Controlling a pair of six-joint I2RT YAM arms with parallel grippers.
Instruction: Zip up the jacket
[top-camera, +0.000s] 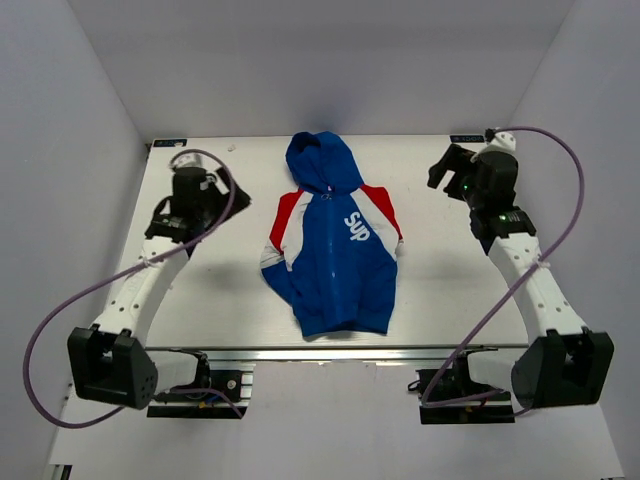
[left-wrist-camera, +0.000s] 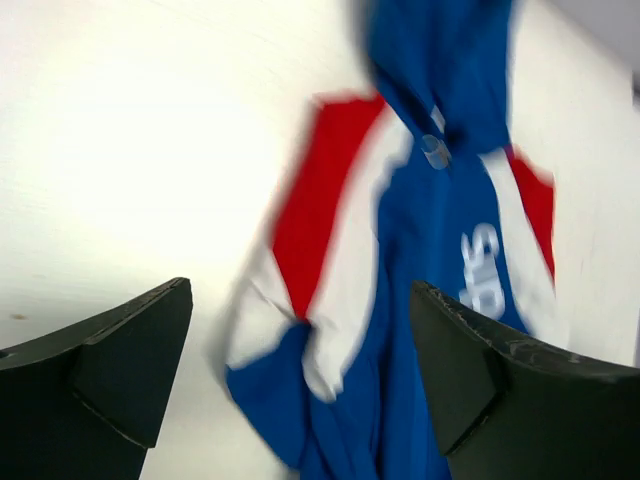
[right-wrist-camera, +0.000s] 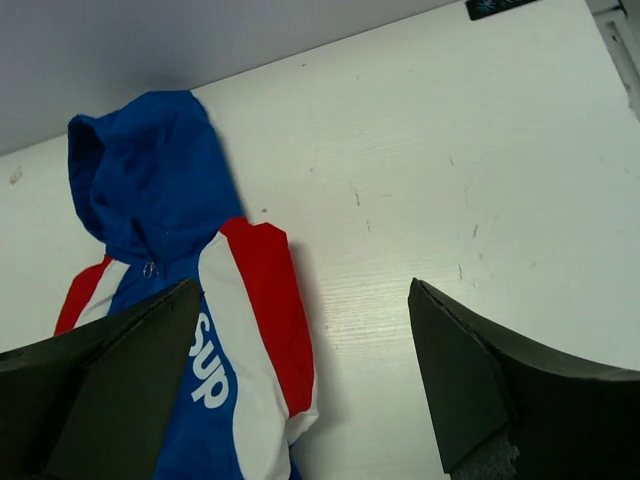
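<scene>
A white bench (top-camera: 450, 290) was recorded, enclosed by pale grey walls (top-camera: 60, 150) on the left, right and far sides. Fine scuffs and a faint grain were visible on its surface in the right wrist view.

The jacket (top-camera: 335, 250) was laid flat at the middle of the bench, front upward, with the hood (top-camera: 322, 162) toward the far edge and the hem toward the near edge. White "SUP" lettering (top-camera: 355, 228) was shown on the right side of the blue chest. A small zip pull (right-wrist-camera: 150, 268) was seen at the collar, just below the hood.

The left wrist view was blurred, so the lettering was hard to read there. In the right wrist view the lower half of the jacket was cut off, and part of the chest was covered by one finger (right-wrist-camera: 110, 390). The sleeve ends could not be made out clearly.

The left pincer (top-camera: 232, 195) was held to the left of the jacket and the right pincer (top-camera: 440, 168) to its right, nearer the far edge. Both were well apart from the garment, with fingers spread wide.

A purple cable (top-camera: 60, 312) was looped beside the left arm and a second cable (top-camera: 580, 185) beside the right arm. Black brackets (top-camera: 200, 385) were fitted along the near edge, and a dark label (right-wrist-camera: 495, 7) was fixed at the far edge.
</scene>
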